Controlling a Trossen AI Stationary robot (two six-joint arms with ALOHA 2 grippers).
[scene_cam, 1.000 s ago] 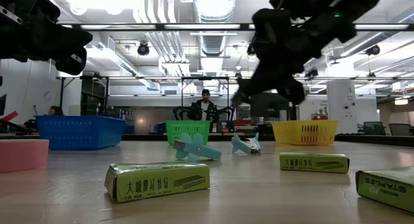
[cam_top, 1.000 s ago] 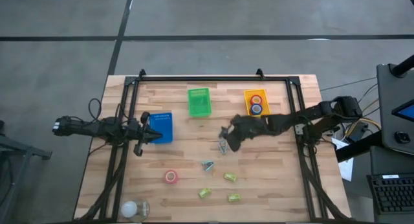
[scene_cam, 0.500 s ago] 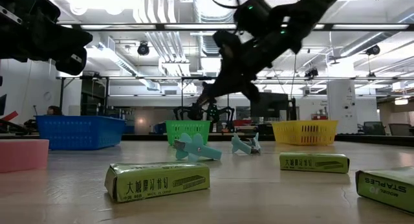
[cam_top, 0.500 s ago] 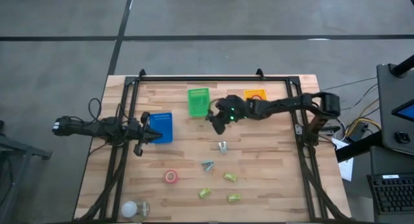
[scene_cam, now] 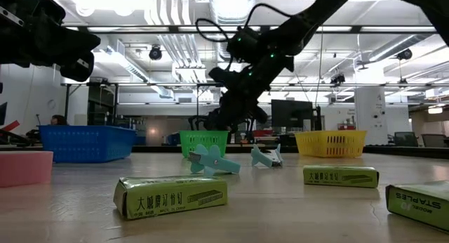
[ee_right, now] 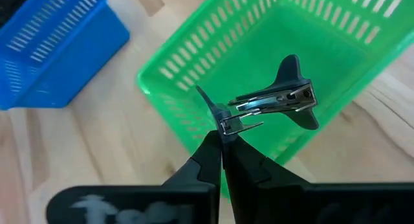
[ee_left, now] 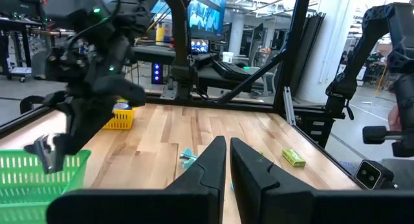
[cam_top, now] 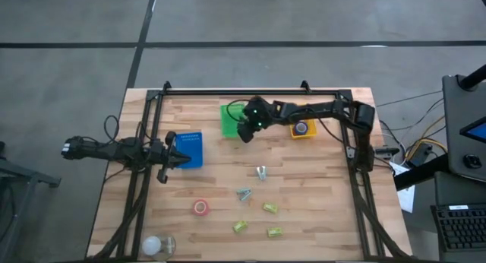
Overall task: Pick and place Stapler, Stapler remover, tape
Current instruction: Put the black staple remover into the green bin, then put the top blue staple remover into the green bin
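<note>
My right gripper (cam_top: 244, 134) is shut on a teal-and-metal staple remover (ee_right: 275, 100) above the green basket (cam_top: 232, 115), near the basket's near-right corner. It also shows in the left wrist view, with the remover (ee_left: 44, 150) over the basket (ee_left: 35, 175). Two more staple removers (cam_top: 261, 172) (cam_top: 244, 193) lie on the table. A red tape roll (cam_top: 200, 207) lies flat near the front. A blue tape roll (cam_top: 302, 128) lies in the yellow basket (cam_top: 291, 131). My left gripper (ee_left: 228, 160) is shut and empty beside the blue basket (cam_top: 190, 149). My right gripper pinches the staple remover by one end (ee_right: 223, 125), where a teal wing and the metal claws meet, between its two fingertips. The fingers point down at a slant from the table's right. The remover sticks out past the fingertips, lifted clear above the green basket.
Three green staple boxes (cam_top: 270, 208) (cam_top: 241, 226) (cam_top: 274, 232) lie near the front edge. A white ball (cam_top: 154, 245) sits at the front left corner. A dark frame rail (cam_top: 250, 91) runs along the far edge. Bare wood lies between the baskets and the removers.
My right gripper has carried the staple remover from above the table's middle toward the far edge and the left. It now stands over the green basket. The two other removers on the table have stayed put.
</note>
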